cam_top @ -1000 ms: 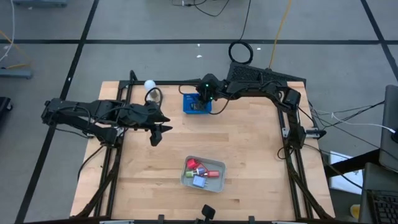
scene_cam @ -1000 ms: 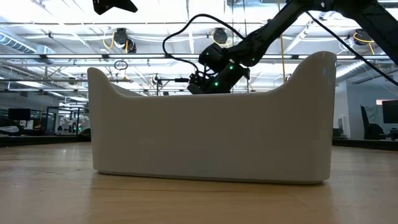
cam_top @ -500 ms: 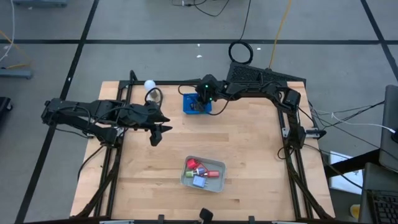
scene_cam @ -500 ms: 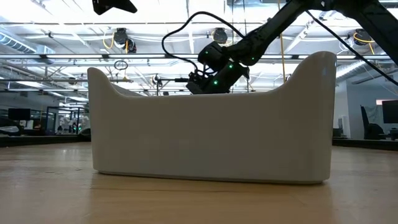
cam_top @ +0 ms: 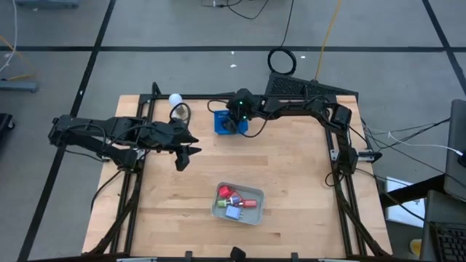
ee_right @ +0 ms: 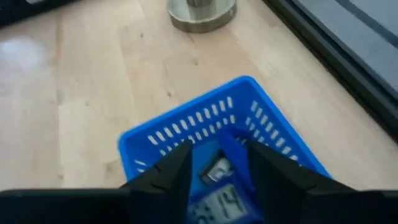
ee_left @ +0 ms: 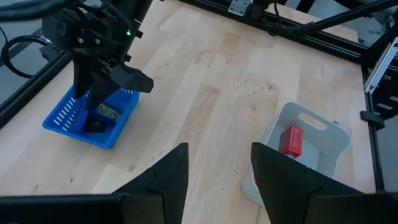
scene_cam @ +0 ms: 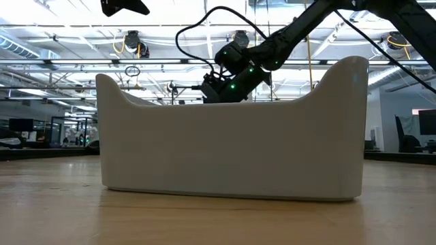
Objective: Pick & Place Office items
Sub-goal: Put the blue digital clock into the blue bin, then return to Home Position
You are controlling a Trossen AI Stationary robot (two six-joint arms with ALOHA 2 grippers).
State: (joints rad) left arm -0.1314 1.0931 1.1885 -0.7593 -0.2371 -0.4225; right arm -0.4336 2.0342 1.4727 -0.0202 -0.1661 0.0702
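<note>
Wooden bench (cam_top: 291, 182): my right gripper (ee_right: 217, 163) sits spread over the blue basket (cam_top: 229, 122); left gripper (ee_left: 214, 171) hangs parted, empty. Risk: fingers snag basket wall, dragging it.

We see a table (cam_top: 291, 175) of pale wood, planked, with a smooth matt finish, and a frame of dark metal rails (ee_left: 292, 28) along its edges. The blue basket (ee_right: 186, 134) looks like slotted glossy plastic, the grey tray (ee_left: 323, 134) like smooth moulded plastic, and the round stand (ee_right: 200, 14) like brushed metal.
</note>
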